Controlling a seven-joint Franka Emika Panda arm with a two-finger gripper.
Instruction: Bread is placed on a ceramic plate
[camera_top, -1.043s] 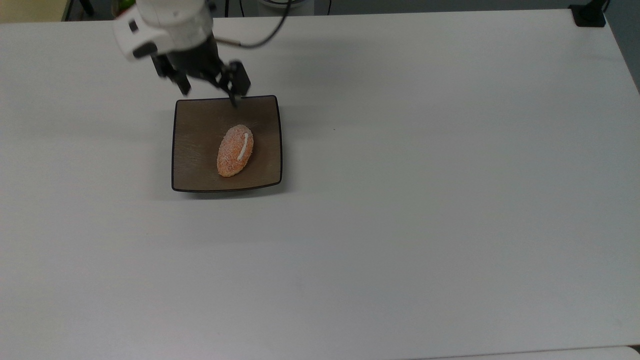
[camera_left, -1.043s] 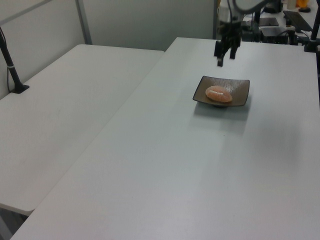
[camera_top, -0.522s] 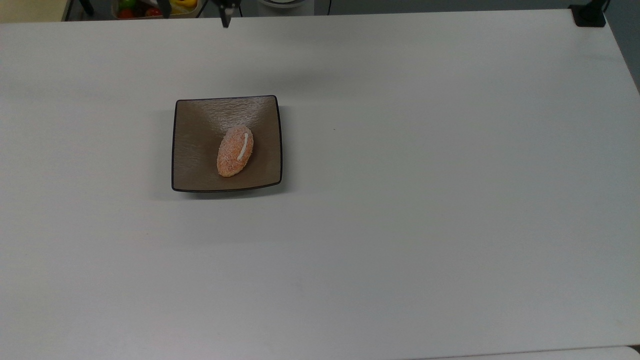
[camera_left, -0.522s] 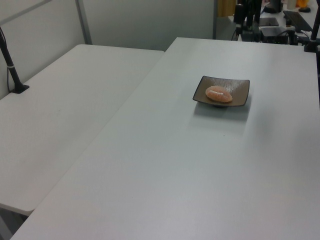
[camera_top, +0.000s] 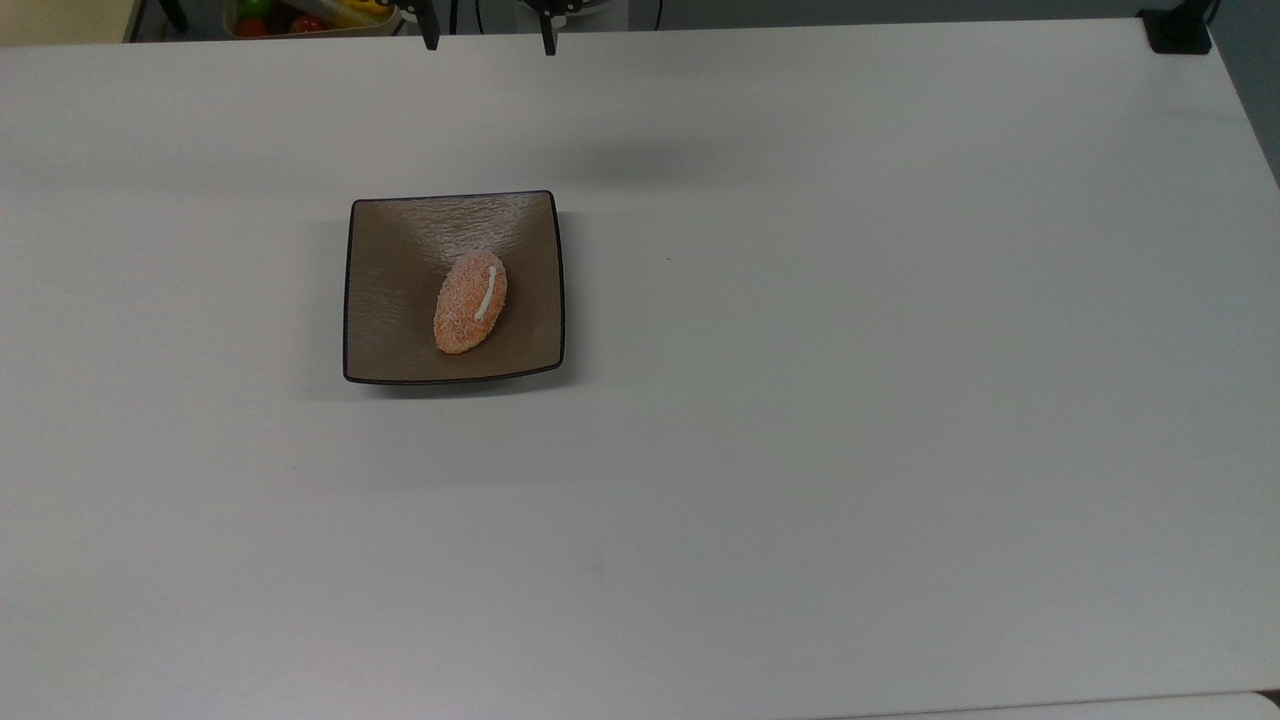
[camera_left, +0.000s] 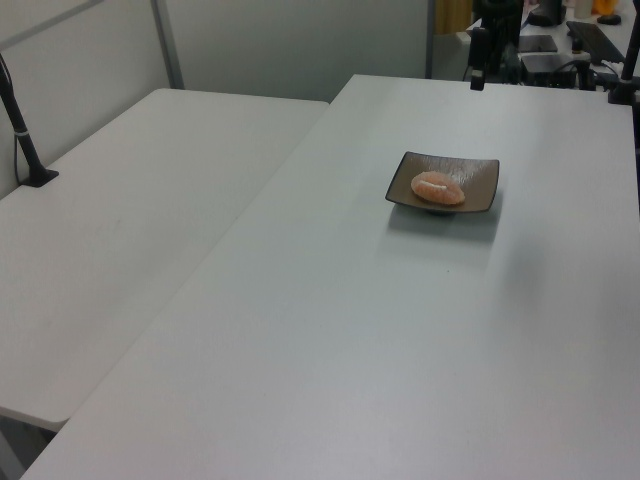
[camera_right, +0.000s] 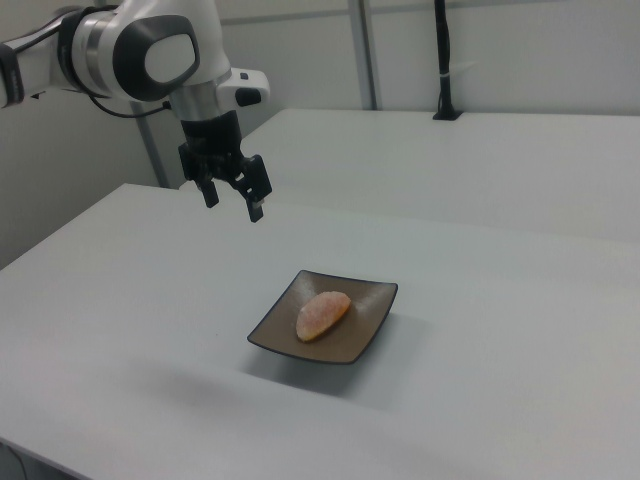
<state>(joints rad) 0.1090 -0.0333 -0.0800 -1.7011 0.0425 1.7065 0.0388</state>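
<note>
The bread (camera_top: 470, 302) lies on the plate (camera_top: 390, 300), a little toward the top view's right of centre, white stripe up. The plate sits flat on the table (camera_top: 850, 420). Up in the air, the gripper (camera_right: 232, 196) hangs empty with its fingers spread, well clear of the plate and off toward the right view's upper left. In the top view, its two fingertips (camera_top: 431, 38) poke in at the top edge, over the table's far rim.
</note>
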